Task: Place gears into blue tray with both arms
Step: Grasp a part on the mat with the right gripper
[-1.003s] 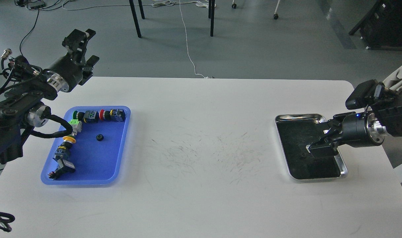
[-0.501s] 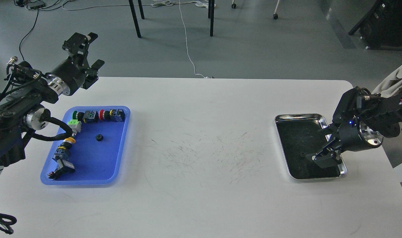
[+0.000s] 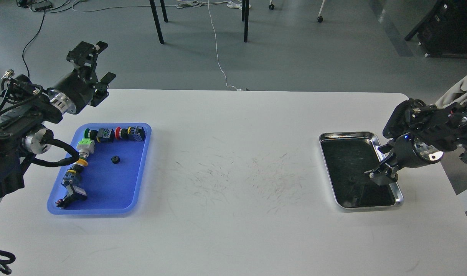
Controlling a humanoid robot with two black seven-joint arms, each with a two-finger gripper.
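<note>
The blue tray (image 3: 114,188) lies at the table's left side. One small black gear (image 3: 115,159) rests on its bare floor near the middle. A second tiny gear (image 3: 351,179) shows as a dark speck in the silver tray (image 3: 348,134) on the right. My left gripper (image 3: 96,64) is raised beyond the blue tray's far left corner, open and holding nothing. My right gripper (image 3: 382,174) hangs low over the silver tray's right side, right of that gear. It looks dark and angled, and its two open fingertips can be told apart.
Several colourful push-button switch parts (image 3: 103,134) line the blue tray's far and left sides. The white table (image 3: 233,161) has scuff marks in the middle. Chair legs and cables stand on the floor beyond the far edge.
My right arm turned its wrist, and the gripper shifted right toward the silver tray's right rim. My left gripper drifted slightly left and stayed raised.
</note>
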